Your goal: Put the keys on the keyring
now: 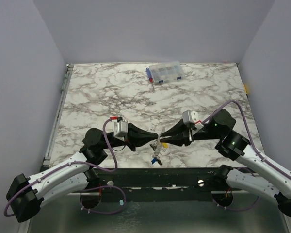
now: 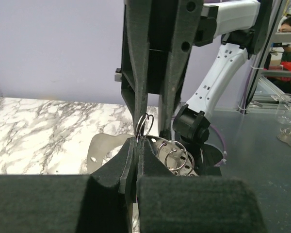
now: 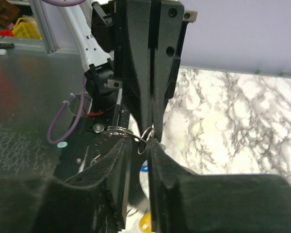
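At the table's front middle my two grippers meet tip to tip. My left gripper [image 1: 154, 138] [image 2: 137, 141] is shut on the thin silver keyring [image 2: 145, 125], whose wire loop sticks up out of the pinched tips. My right gripper [image 1: 165, 138] [image 3: 139, 143] faces it with its jaws a little apart, so it is open. The keyring [image 3: 146, 137] sits in that gap against the right finger. Several keys [image 1: 156, 158], blue and yellow among them, dangle below the tips. A blue key [image 3: 144, 168] and a yellow key [image 3: 145, 224] show under the right jaws.
A clear compartment box [image 1: 165, 72] with blue parts stands at the back of the marble table [image 1: 97, 97]. More silver loops [image 2: 177, 155] show just right of the left jaws. The dark front rail [image 1: 150, 177] runs just below the hanging keys.
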Robot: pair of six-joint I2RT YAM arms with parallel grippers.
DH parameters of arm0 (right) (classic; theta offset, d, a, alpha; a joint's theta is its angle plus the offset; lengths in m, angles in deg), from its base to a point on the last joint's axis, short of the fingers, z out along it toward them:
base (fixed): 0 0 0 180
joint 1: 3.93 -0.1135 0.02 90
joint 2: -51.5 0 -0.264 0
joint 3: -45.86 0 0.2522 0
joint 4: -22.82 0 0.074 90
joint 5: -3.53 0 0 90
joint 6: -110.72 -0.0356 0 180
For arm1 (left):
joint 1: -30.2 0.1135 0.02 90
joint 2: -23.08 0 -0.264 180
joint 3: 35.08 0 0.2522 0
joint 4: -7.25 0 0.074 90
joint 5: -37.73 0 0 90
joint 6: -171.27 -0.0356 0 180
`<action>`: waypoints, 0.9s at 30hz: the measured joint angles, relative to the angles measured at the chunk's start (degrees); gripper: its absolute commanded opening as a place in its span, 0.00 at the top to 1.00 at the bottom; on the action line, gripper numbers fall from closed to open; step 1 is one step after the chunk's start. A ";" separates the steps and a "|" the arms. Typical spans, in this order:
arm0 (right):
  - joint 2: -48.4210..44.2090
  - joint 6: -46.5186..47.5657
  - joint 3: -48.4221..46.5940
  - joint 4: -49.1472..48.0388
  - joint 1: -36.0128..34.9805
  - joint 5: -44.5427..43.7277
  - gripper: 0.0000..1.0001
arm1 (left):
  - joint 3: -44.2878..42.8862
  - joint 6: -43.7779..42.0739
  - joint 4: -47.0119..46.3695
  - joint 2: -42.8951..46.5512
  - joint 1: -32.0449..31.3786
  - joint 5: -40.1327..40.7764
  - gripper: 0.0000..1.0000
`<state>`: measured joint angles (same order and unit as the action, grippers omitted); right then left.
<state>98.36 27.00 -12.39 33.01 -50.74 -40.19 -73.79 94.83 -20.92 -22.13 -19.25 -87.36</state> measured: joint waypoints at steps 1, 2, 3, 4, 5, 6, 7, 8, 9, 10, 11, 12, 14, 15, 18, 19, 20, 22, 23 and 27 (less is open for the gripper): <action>-0.09 0.52 -0.17 1.18 -0.07 -0.37 0.65 | 0.00 0.17 -0.04 0.00 0.33 0.04 1.00; -0.15 1.16 -0.44 2.54 -0.07 -0.59 0.61 | 0.00 0.42 -0.07 0.00 0.66 0.04 1.00; -0.15 1.81 -0.79 3.91 -0.09 -0.85 0.56 | 0.00 0.52 -0.09 0.00 0.79 0.07 1.00; -0.13 2.29 -1.29 5.49 -0.09 -1.16 0.53 | 0.00 0.61 -0.07 0.00 1.03 0.11 1.00; -0.09 3.06 -1.95 7.21 -0.09 -1.57 0.51 | 0.00 0.66 -0.04 0.00 1.11 0.15 1.00; -0.02 3.74 -2.84 9.20 -0.09 -1.88 0.50 | 0.00 0.72 -0.07 0.00 1.14 0.22 1.00; 0.09 4.57 -4.04 11.32 -0.11 -2.14 0.50 | 0.00 0.74 -0.07 0.04 1.20 0.24 1.00; 0.26 5.42 -5.46 13.44 -0.13 -2.49 0.49 | 0.00 0.74 -0.02 0.11 1.38 0.26 1.00; 0.42 6.25 -7.02 15.34 -0.13 -3.04 0.48 | 0.00 0.76 -0.02 0.17 1.38 0.26 1.00; 0.57 6.95 -8.48 16.94 -0.13 -3.69 0.47 | 0.00 0.76 -0.02 0.31 1.40 0.28 1.00; 0.61 7.54 -9.64 18.08 -0.13 -4.44 0.47 | 0.00 0.76 -0.02 0.37 1.42 0.33 1.00; 0.61 8.13 -10.51 19.08 -0.13 -5.20 0.47 | 0.00 0.79 -0.02 0.46 1.46 0.39 1.00; 0.70 9.20 -11.72 21.66 -0.13 -7.13 0.46 | 0.00 0.76 0.00 0.59 1.46 0.46 1.00; 0.74 9.29 -11.76 21.88 -0.13 -7.34 0.46 | 0.00 0.76 0.00 0.61 1.46 0.46 1.00; 2.03 10.36 -13.20 25.99 -0.13 -8.41 0.46 | 0.00 0.76 0.13 0.63 1.46 0.46 1.00; 2.95 10.64 -14.32 27.67 -0.13 -8.59 0.46 | 0.00 0.74 0.17 0.63 1.46 0.46 1.00; 3.98 11.08 -15.69 29.46 -0.13 -8.74 0.46 | 0.00 0.74 0.26 0.63 1.46 0.44 1.00; 6.43 11.89 -19.28 33.24 -0.13 -9.14 0.46 | 0.00 0.72 0.66 0.48 1.46 0.44 1.00; 7.87 12.28 -21.51 35.26 -0.13 -9.44 0.47 | 0.00 0.68 1.01 0.35 1.46 0.44 1.00; 12.13 13.22 -28.48 41.24 -0.13 -10.14 0.47 | 0.00 0.15 2.25 -0.02 1.46 0.44 1.00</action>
<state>110.49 40.23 -40.87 74.25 -50.87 -50.33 -73.79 94.99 -18.67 -22.15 -17.78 -86.93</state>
